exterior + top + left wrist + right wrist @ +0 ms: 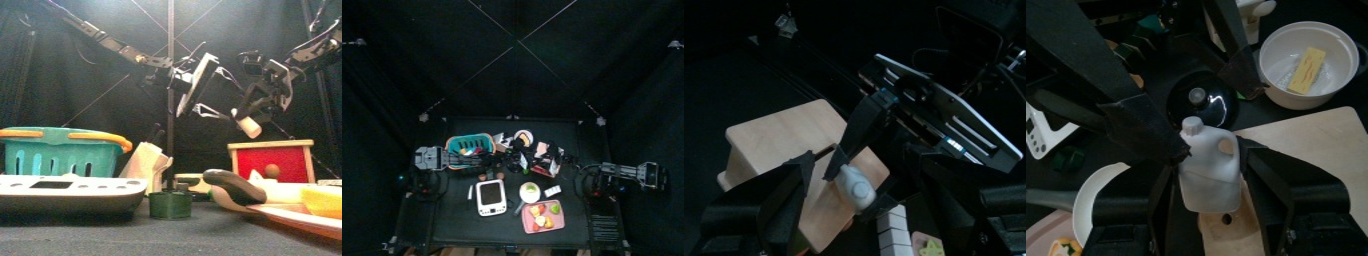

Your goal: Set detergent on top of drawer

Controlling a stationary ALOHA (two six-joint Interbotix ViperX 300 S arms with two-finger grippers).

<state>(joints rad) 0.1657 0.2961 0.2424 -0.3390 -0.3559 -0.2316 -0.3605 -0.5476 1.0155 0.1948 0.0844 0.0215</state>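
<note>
The detergent, a small white bottle (1207,170), is held tilted in my right gripper (1209,185), whose jaws are shut on its sides. It hangs just above the pale wooden top of the drawer (1300,165). In the front view the bottle (249,126) hangs tilted above the red-fronted drawer (271,160). My left gripper (851,215) is open and empty, hovering close beside the bottle (855,188) over the drawer top (778,150). In the front view the left gripper (201,95) is just left of the right gripper (261,105).
A teal basket (51,150) stands at the left and a white scale (67,190) at the front left. A small dark green can (170,204) and a plate with food (287,212) are at the front. A white bowl (1307,60) stands near the drawer.
</note>
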